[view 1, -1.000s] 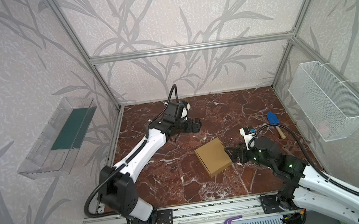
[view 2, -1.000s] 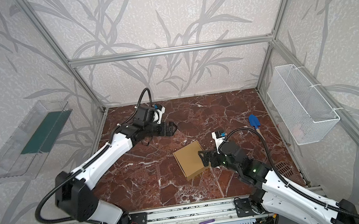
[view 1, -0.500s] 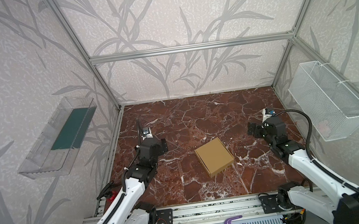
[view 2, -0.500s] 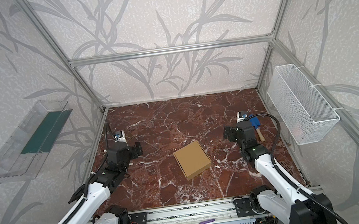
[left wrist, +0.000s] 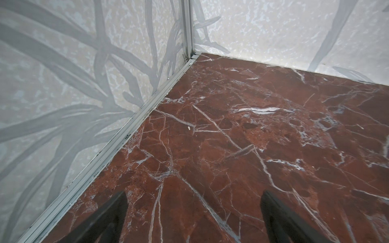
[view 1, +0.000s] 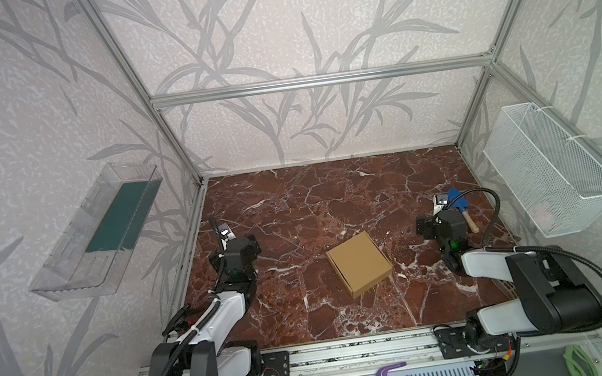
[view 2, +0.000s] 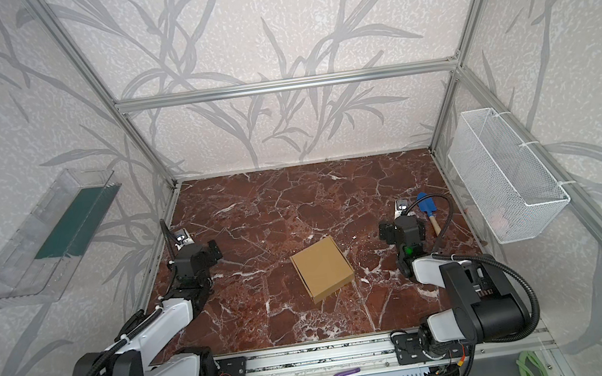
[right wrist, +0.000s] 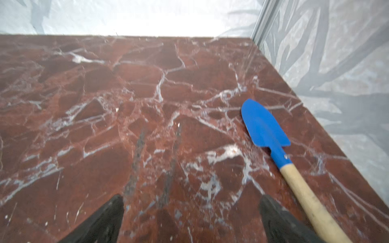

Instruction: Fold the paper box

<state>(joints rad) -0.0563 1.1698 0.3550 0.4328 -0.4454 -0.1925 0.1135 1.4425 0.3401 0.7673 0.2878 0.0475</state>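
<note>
Located the paper box (view 1: 359, 264) closed, flat at the middle of the table (view 1: 294, 205), between left hand (left wrist: 193, 196) and right hand (right wrist: 191, 198), touching neither, nearer the right. Found both hands wide open, empty.

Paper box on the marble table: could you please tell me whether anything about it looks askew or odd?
The paper box lies closed but turned at an angle to the edges of the table, and small slivers poke out under its near edge, perhaps untucked tabs.
</note>
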